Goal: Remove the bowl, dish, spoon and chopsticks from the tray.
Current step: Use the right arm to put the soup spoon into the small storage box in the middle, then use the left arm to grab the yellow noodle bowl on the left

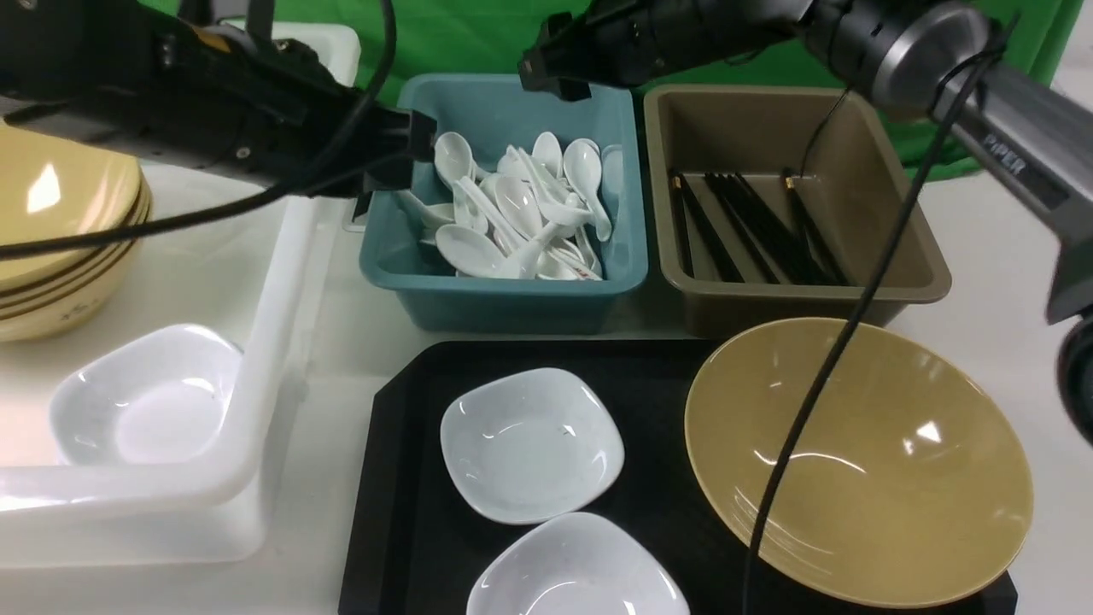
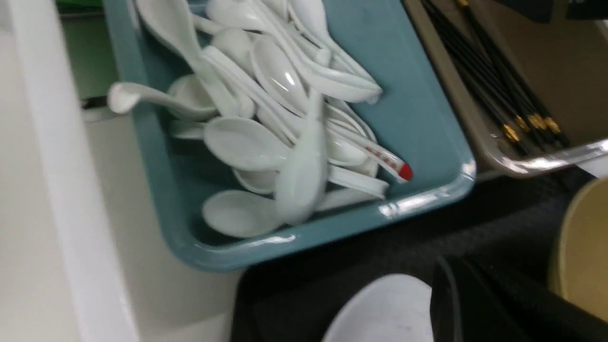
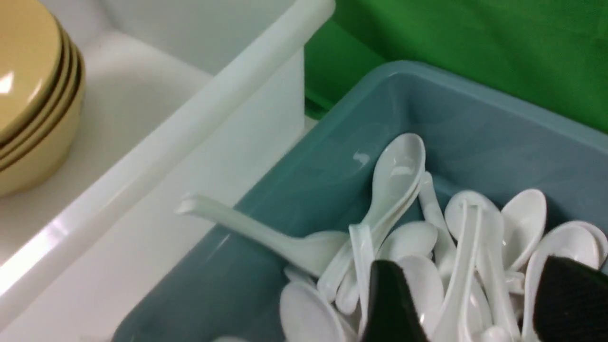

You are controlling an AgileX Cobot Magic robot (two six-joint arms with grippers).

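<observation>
The mustard-yellow bowl [image 1: 862, 461] sits on the right of the black tray [image 1: 401, 512], and its rim shows in the left wrist view [image 2: 584, 242]. Two white squarish dishes [image 1: 531, 444] [image 1: 576, 572] lie on the tray's left half. I see no spoon or chopsticks on the tray. My left gripper [image 1: 410, 154] hovers at the left rim of the blue bin; it is closed and empty. My right gripper [image 1: 551, 73] hangs over the back of the blue bin, open and empty above the spoons [image 3: 479, 304].
The blue bin [image 1: 504, 303] holds several white spoons [image 1: 521, 213]. The brown bin [image 1: 811, 299] holds several black chopsticks [image 1: 751, 231]. A white bin [image 1: 256, 342] on the left holds stacked yellow bowls [image 1: 60, 231] and a white dish [image 1: 145, 397].
</observation>
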